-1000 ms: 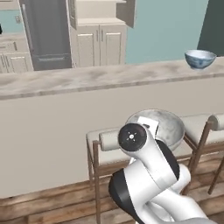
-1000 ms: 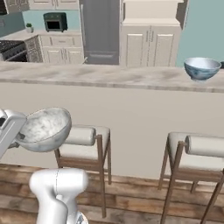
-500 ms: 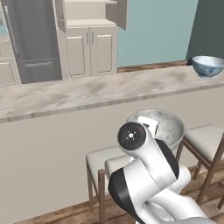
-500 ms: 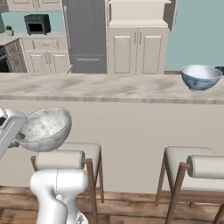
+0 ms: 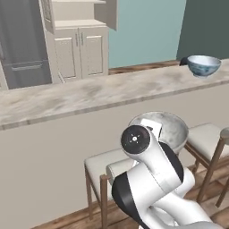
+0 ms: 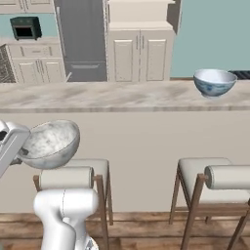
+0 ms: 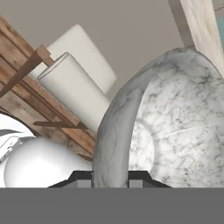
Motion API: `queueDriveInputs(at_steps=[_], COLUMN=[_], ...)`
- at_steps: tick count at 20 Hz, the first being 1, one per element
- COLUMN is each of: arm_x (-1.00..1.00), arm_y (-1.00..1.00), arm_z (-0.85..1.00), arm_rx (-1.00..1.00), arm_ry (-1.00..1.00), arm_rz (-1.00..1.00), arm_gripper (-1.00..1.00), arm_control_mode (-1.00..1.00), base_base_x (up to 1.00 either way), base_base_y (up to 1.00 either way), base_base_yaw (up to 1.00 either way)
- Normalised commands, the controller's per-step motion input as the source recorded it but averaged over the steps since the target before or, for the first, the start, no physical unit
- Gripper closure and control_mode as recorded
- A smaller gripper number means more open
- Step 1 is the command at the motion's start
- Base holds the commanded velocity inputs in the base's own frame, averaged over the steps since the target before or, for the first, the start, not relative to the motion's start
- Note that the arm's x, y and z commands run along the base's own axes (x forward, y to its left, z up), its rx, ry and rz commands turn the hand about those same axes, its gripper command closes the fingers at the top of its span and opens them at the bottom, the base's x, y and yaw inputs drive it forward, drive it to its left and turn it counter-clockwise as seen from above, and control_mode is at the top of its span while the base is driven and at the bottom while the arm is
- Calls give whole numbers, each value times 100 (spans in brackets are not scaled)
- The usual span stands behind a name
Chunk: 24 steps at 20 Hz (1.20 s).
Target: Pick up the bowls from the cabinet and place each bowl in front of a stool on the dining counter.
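Now grey bowl between fingers.

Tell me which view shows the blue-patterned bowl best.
Right base view: the blue-patterned bowl sits unobstructed on the dining counter. Left base view has it smaller, near the right edge.

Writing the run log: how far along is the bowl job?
Done: the blue-patterned bowl sits on the dining counter, above the right stool. In hand: the gripper pinches the rim of the grey speckled bowl, held below counter height by the left stool. Left: lift it onto the counter there.
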Motion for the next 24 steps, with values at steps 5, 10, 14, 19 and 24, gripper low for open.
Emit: queueDriveInputs(at_steps=[5,10,14,19,24], arm_x=[0,0,7,28,39], arm_y=[0,0,8,19,53], arm_z=[0,0,0,3,8], arm_rx=[0,0,0,1,0], arm_ry=[0,0,0,1,0], arm_rz=[0,0,0,0,0], arm_gripper=[100,100,100,100,100], arm_control_mode=[100,100,-100,-100,-100], base_base_x=[41,41,20,0,0], base_base_y=[69,74,34,0,0], base_base_yaw=[-24,-23,-6,0,0])
